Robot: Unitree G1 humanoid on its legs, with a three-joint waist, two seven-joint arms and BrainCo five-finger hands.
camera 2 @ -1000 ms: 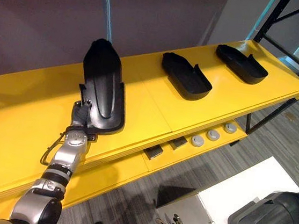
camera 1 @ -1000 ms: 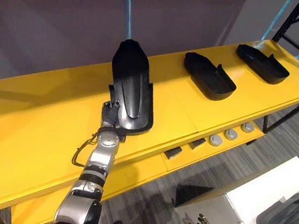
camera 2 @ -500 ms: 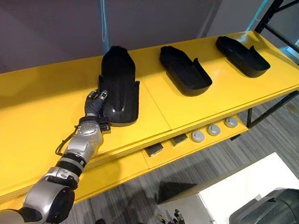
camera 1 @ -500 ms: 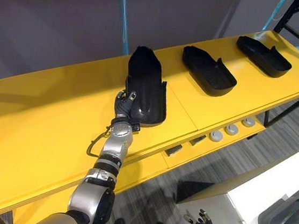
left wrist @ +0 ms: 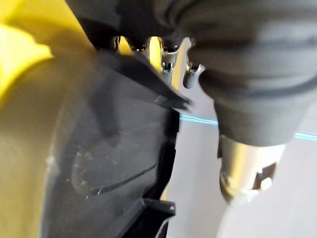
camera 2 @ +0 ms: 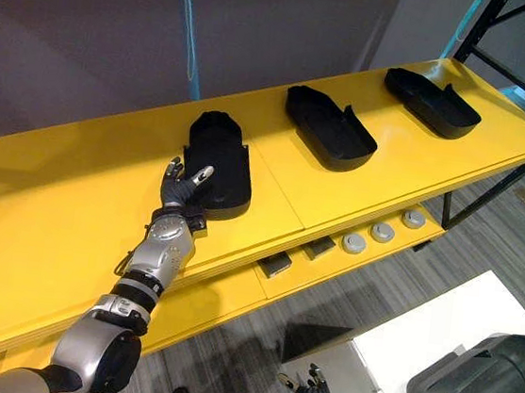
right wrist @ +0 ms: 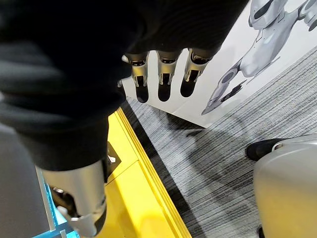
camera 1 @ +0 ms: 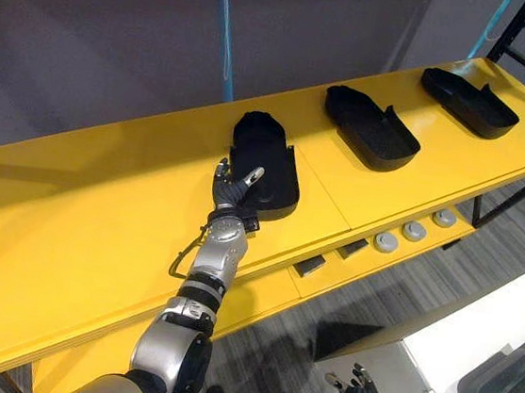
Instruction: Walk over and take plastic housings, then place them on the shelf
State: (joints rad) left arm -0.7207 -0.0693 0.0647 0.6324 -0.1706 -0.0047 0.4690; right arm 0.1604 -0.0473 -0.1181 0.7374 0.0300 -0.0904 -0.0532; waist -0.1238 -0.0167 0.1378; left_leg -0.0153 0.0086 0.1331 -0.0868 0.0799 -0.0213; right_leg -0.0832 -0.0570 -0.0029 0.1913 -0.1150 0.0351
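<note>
On the long yellow shelf (camera 1: 70,222) lies the black boat-shaped plastic housing (camera 1: 267,154), with the left hand (camera 1: 232,189) spread loose at its near end (looks light, stiff, slippery: take its rim).

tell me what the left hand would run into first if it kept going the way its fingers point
Most likely the nearest black housing on the yellow shelf; the left hand points along it from its near end. Whether they touch is unclear.
</note>
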